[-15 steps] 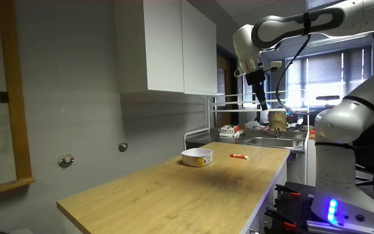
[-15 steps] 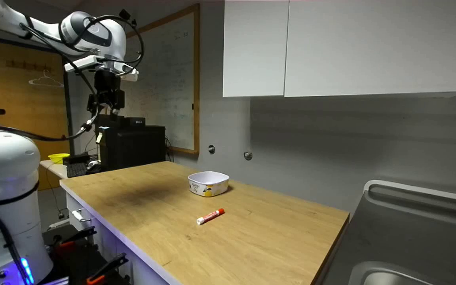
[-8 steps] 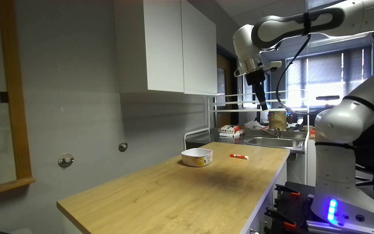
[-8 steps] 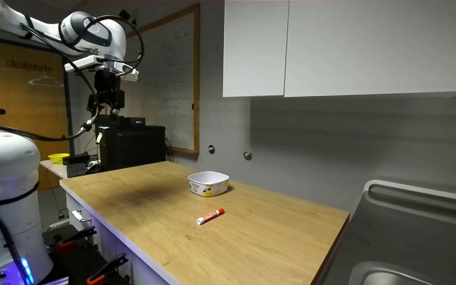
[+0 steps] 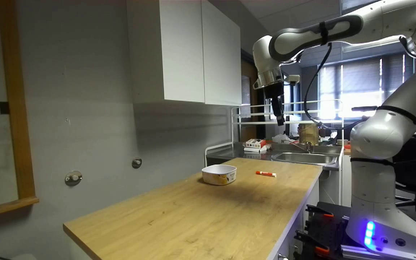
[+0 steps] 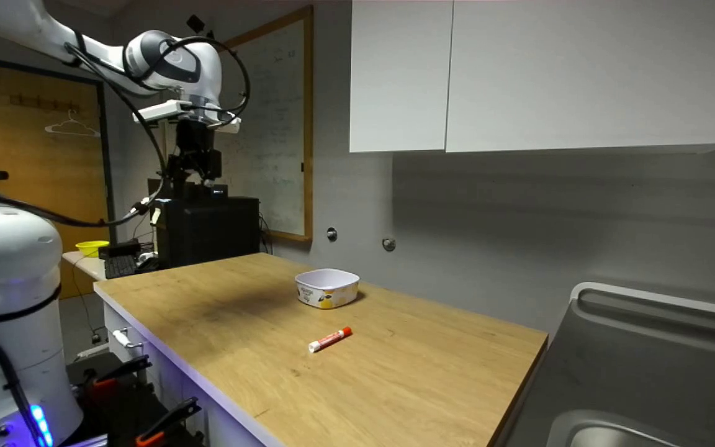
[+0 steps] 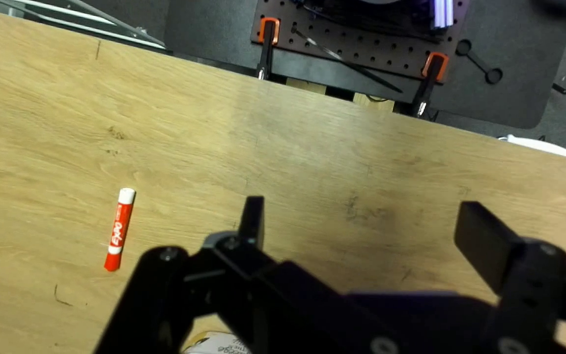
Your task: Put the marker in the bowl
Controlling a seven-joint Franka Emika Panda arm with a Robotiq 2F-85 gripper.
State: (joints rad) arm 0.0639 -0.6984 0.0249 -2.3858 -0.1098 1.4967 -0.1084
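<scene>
The marker (image 5: 265, 174), red-orange with a white end, lies on the wooden table in both exterior views (image 6: 331, 339). In the wrist view the marker (image 7: 119, 228) lies at the left, outside the jaws. The bowl (image 5: 219, 175), white with a lemon print, stands upright near the wall; it also shows in an exterior view (image 6: 327, 292). Only a bit of the bowl's side (image 7: 219, 343) shows at the bottom of the wrist view, the rest hidden by the gripper. My gripper (image 7: 361, 221) is open and empty, high above the table (image 5: 279, 122) (image 6: 191, 181).
The wooden table (image 6: 432, 372) runs along the wall below white cabinets (image 6: 550, 74). A metal sink (image 5: 309, 157) and a small box (image 5: 255, 143) are beyond its end. Black clamps (image 7: 266, 49) sit at the robot's base by the table edge.
In the last half second my arm has moved out over the table and slightly down. The marker and the bowl have not moved.
</scene>
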